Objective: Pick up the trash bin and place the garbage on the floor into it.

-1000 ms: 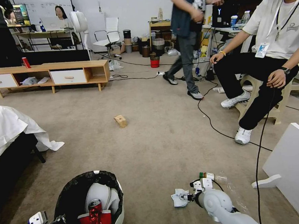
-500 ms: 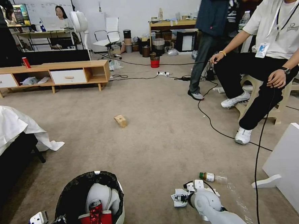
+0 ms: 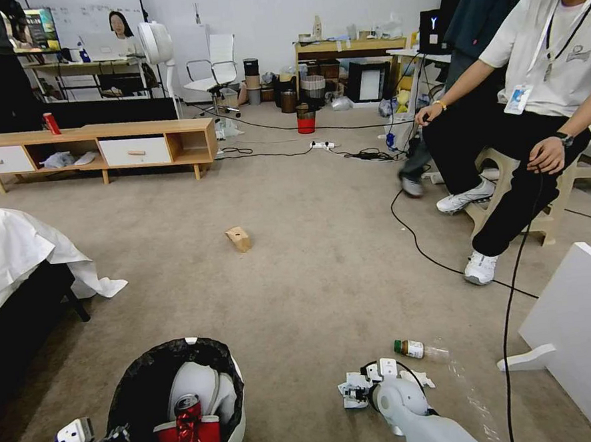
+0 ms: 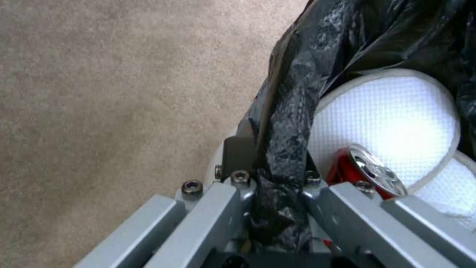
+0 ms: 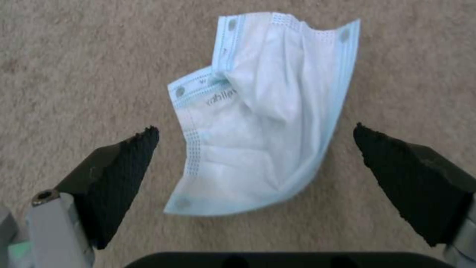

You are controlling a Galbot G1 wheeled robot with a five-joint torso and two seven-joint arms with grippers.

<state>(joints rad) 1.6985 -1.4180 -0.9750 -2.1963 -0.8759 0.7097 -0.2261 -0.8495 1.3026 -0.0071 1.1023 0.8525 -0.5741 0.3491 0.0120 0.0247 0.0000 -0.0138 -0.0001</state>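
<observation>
The left gripper (image 4: 277,175) has flat grey metal links that fan out from a dark central hub, fastened with small silver hex-socket screws, and a dark plate sits at one fingertip. The right gripper (image 5: 253,167) has two black, wedge-shaped, finely textured finger pads (image 5: 124,171) on pale grey metal brackets. The right arm's wrist is a smooth, rounded, light grey shell with a thin black cable looping beside it.
</observation>
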